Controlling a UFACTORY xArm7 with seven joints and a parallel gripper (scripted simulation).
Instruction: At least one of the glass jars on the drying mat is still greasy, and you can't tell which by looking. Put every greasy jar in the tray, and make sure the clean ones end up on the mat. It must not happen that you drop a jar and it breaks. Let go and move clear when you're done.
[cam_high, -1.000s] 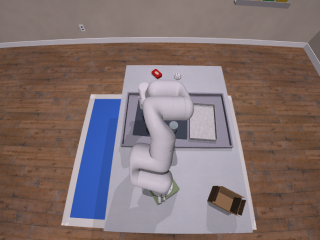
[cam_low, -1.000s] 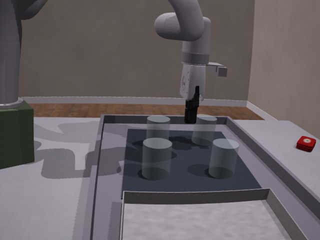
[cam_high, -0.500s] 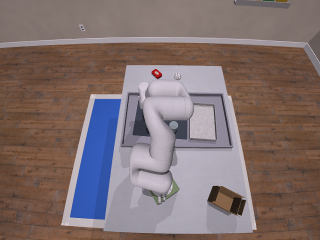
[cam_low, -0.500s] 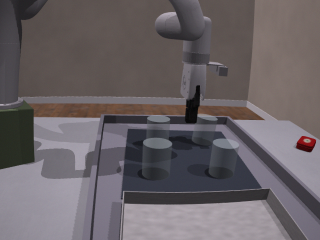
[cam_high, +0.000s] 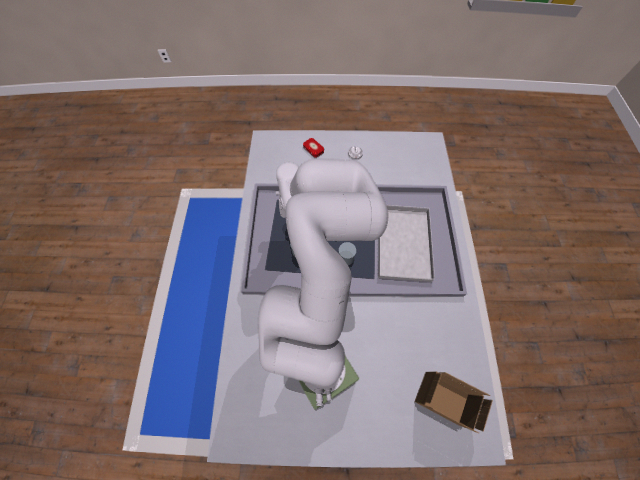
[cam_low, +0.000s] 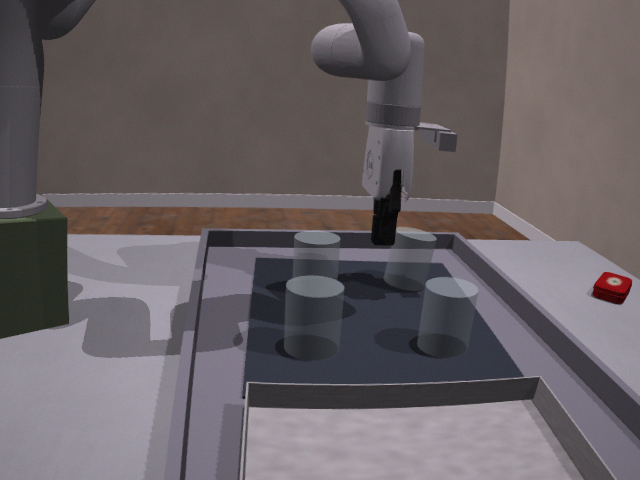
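Note:
Several clear glass jars stand upright on the dark drying mat (cam_low: 377,320): near left jar (cam_low: 313,316), near right jar (cam_low: 447,316), far left jar (cam_low: 316,255) and far right jar (cam_low: 409,259). My gripper (cam_low: 385,235) is shut and empty, pointing down, its fingertips at the top left rim of the far right jar. The pale tray (cam_low: 403,439) lies empty in front of the mat. In the overhead view my arm hides most of the mat; one jar (cam_high: 347,250) and the tray (cam_high: 405,243) show.
Mat and tray sit in a grey walled basin. A red box (cam_low: 612,286) and a small white object (cam_high: 355,151) lie beyond the basin. An open cardboard box (cam_high: 453,400) lies near my base. A blue panel (cam_high: 191,315) lies to the left.

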